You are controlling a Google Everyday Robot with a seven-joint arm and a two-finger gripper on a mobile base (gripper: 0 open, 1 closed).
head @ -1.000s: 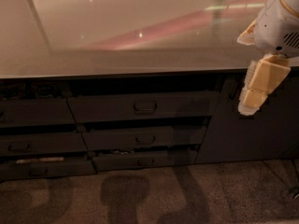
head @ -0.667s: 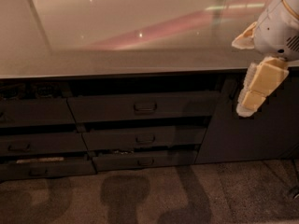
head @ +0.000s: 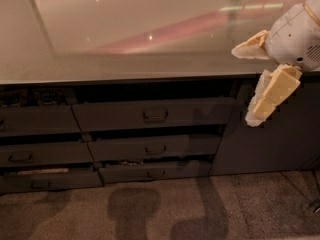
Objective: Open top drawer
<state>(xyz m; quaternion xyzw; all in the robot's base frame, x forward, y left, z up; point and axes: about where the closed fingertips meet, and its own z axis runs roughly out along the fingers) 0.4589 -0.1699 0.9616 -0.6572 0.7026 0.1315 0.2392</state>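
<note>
Gripper (head: 243,86) spread wide at the countertop (head: 125,59) edge — right of the top drawer (head: 155,115).

Single view from high in front of the cabinet, tilted steeply down across the counter (head: 125,39) to the drawer fronts and floor (head: 165,209); fairly near; the gripper (head: 243,86) hangs at right, fingers spread, beside the top drawer (head: 115,116).

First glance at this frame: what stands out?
The cream-coloured gripper hangs at upper right, fingers spread, by the counter's edge just right of the drawers. Below the glossy countertop with its pink reflection, the top drawer sits at centre with nothing touching its loop handle.
</note>
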